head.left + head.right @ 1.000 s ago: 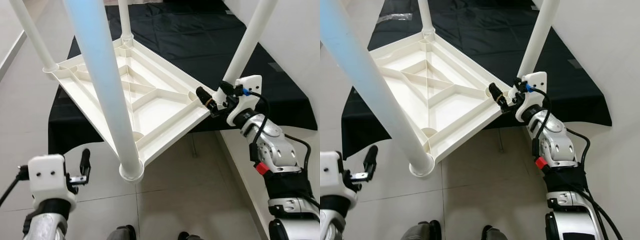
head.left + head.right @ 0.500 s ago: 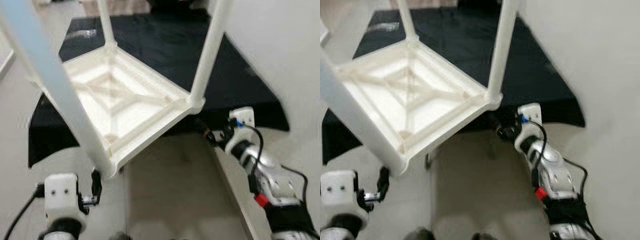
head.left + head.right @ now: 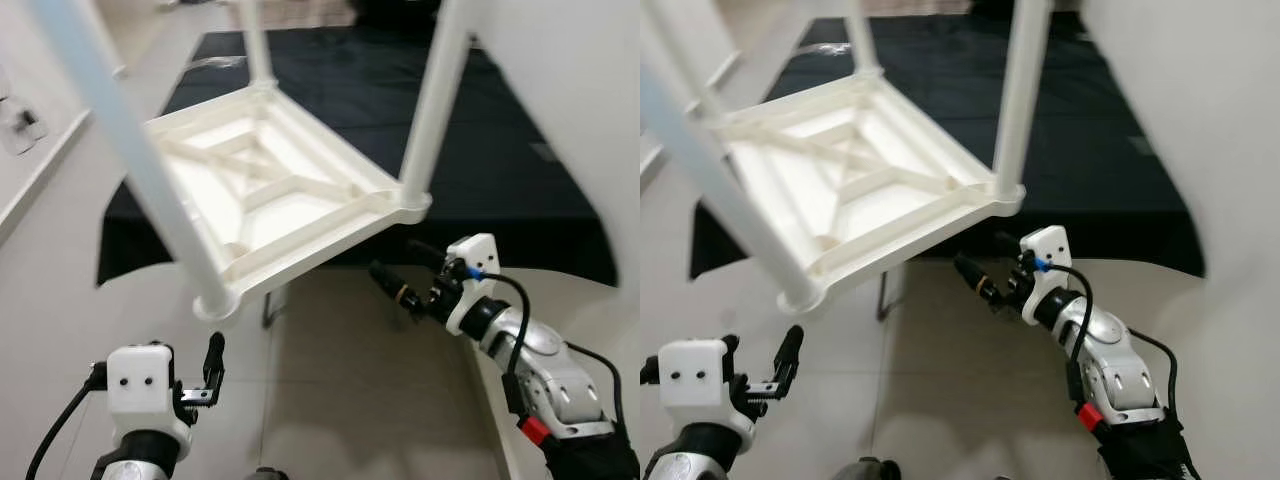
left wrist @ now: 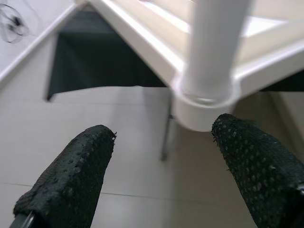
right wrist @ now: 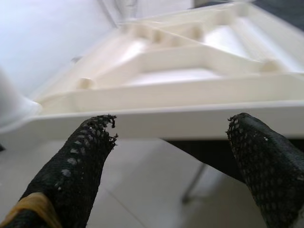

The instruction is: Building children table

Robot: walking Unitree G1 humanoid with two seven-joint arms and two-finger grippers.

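White plastic is what we are seeing first: the children's table (image 3: 270, 195) is lying upside down on a surface draped in black cloth (image 3: 520, 170), its ribbed underside facing up and its round legs (image 3: 435, 95) rising out of the corner sockets. One corner (image 3: 215, 300) is jutting out past the cloth's edge over the pale tiled floor (image 3: 340, 400). We are holding our left gripper (image 3: 205, 375) low, below that overhanging corner, fingers (image 4: 71, 178) spread apart and gripping nothing. Our right gripper (image 3: 405, 280) is hovering just below the table's other near corner, close to the rim without touching it, its fingers (image 5: 78, 166) also parted and empty. A white wall (image 3: 570, 90) is running along our right side.
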